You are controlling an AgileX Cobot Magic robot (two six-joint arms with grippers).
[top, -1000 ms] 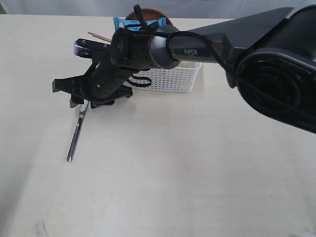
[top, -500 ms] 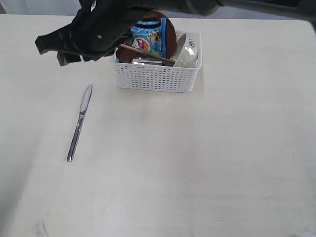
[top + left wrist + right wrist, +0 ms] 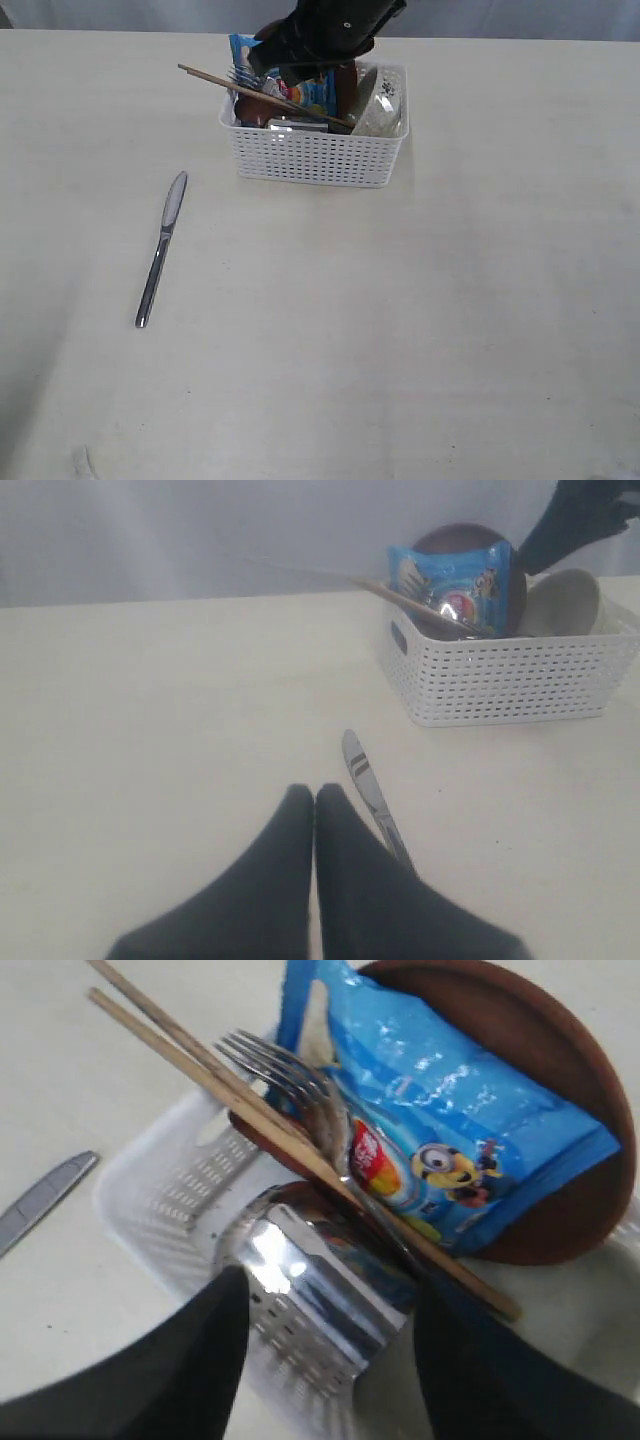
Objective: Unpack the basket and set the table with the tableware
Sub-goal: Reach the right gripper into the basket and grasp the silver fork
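While the right gripper [image 3: 328, 1295] hung over the basket [image 3: 315, 160], jaws apart above the steel cup [image 3: 300, 1260], I saw my left gripper [image 3: 314, 798] pressed together over the table [image 3: 420, 330] beside the knife [image 3: 160, 250]. Fork [image 3: 280, 1070], 2 chopsticks [image 3: 200, 1050], bowl [image 3: 378, 100], brown plate [image 3: 560, 1060] and blue packet [image 3: 450, 1130] sat in the basket.

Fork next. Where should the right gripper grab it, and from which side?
Grip the fork at its neck, just below the tines: only that end sticks out of the basket; the handle runs over the chopsticks beside the snack packet. Come from above with the open right gripper.
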